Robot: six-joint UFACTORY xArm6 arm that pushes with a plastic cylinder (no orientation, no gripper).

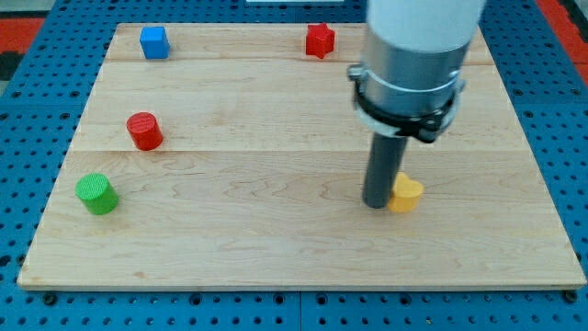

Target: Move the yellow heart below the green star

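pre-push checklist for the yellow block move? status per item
1. My tip shows: ok.
2. Tip beside the yellow block, on its left side; actual contact: cannot tell.
3. Yellow block is a heart: cannot tell, partly hidden.
4. Green star in view: not ok. The only green piece, a green cylinder, sits at the board's left.
5. Red cylinder off a straight leftward path: ok.

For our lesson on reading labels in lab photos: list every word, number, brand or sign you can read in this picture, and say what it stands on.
There is no readable text.
The wooden board is bare.
The blue cube, red star-like block, red cylinder, green cylinder and yellow block are unmarked.
The arm's housing above my tip shows no lettering.
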